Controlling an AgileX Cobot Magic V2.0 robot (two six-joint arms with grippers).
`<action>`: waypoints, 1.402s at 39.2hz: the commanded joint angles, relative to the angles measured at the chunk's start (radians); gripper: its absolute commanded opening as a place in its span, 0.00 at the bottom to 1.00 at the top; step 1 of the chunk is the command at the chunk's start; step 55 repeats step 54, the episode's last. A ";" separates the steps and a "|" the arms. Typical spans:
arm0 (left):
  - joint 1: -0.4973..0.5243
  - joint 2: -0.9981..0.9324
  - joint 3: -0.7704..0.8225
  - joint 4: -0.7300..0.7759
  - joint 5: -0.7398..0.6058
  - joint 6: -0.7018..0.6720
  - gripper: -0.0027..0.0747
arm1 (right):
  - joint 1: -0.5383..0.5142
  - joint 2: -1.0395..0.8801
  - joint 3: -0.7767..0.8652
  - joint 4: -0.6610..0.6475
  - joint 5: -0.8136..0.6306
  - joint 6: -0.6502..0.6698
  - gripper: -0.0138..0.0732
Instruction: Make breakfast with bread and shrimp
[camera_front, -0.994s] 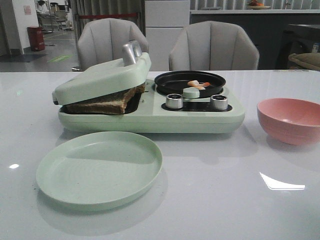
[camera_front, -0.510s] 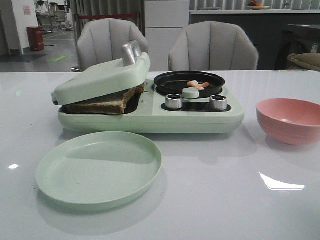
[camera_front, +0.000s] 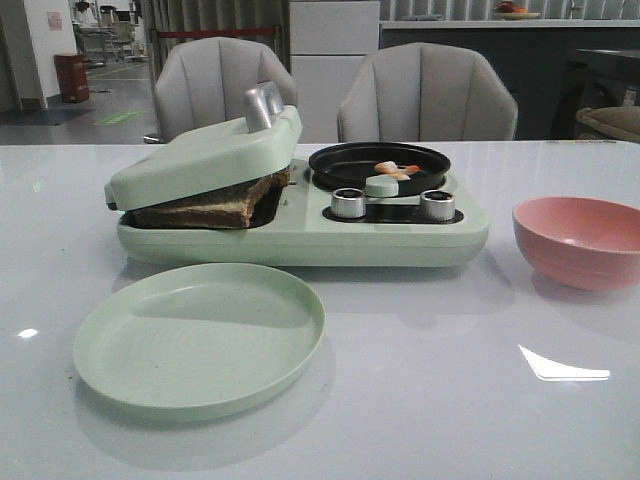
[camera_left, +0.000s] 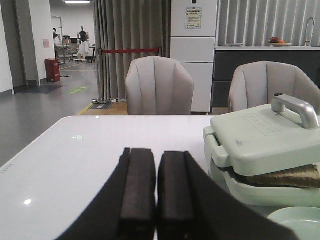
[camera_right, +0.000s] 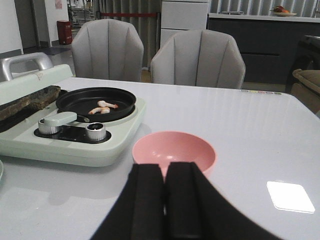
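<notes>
Toward the far edge of the white tabletop (camera_front: 420, 400), a pale green breakfast maker (camera_front: 300, 235) is sitting with its long side facing the near edge. On its left half the hinged lid (camera_front: 205, 160) with a silver handle (camera_front: 263, 104) is resting tilted on the bread (camera_front: 215, 207), whose dark crusts are sticking out from under it toward the near edge. On its right half a small black pan (camera_front: 378, 163) is holding the shrimp (camera_front: 395, 169), a few pale pink-orange pieces lying together inside the pan, behind two silver knobs (camera_front: 348, 203). A pale green plate (camera_front: 198, 338) is lying just in front of the maker, close to the near edge, and a pink bowl (camera_front: 582, 240) is standing near the right edge, apart from the maker. The left gripper (camera_left: 156, 192) is showing only in its wrist view, its dark fingers (camera_left: 137, 190) pressed together on nothing, left of the maker. The right gripper (camera_right: 165, 200) is likewise closed and empty, hanging just short of the pink bowl.
</notes>
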 joint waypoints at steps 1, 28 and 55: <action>-0.001 -0.015 0.022 0.000 -0.078 -0.010 0.19 | -0.004 -0.023 -0.007 -0.020 -0.119 0.010 0.33; -0.001 -0.015 0.022 0.000 -0.078 -0.010 0.19 | -0.004 -0.022 -0.007 -0.020 -0.115 0.010 0.33; -0.001 -0.015 0.022 0.000 -0.078 -0.010 0.19 | -0.004 -0.023 -0.007 -0.020 -0.115 0.010 0.33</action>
